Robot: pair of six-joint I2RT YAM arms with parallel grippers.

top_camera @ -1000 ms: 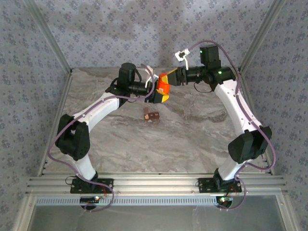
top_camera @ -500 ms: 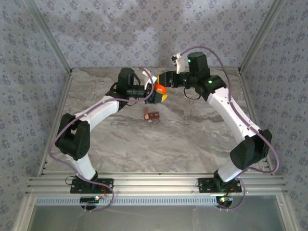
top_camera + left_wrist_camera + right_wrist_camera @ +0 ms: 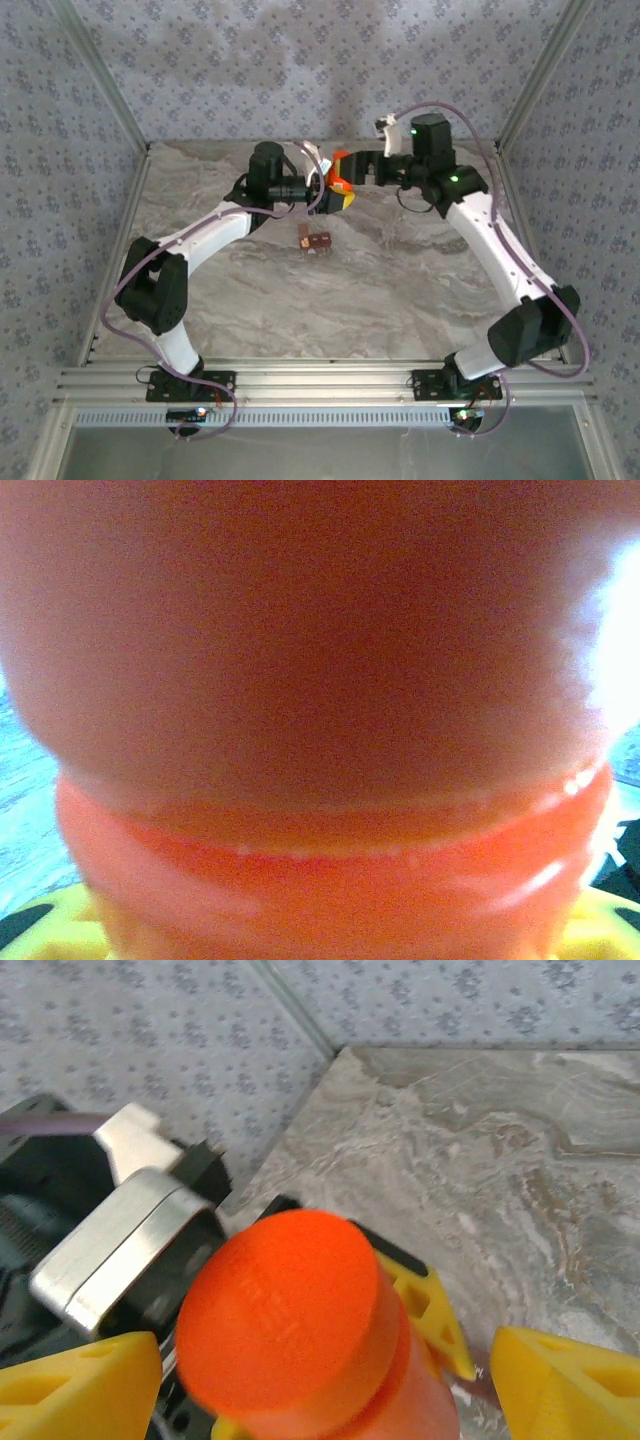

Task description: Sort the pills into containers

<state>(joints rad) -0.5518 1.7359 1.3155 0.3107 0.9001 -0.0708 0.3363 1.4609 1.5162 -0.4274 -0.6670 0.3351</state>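
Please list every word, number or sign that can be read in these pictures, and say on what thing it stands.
None can be read.
The orange bottle cap bears faint raised marks on its top, too blurred to read.
The dark compartment strip is too small to show any writing.

The orange bottle (image 3: 290, 1310) looks glossy plastic, the marbled table (image 3: 480, 1140) matt.

No legible text anywhere.
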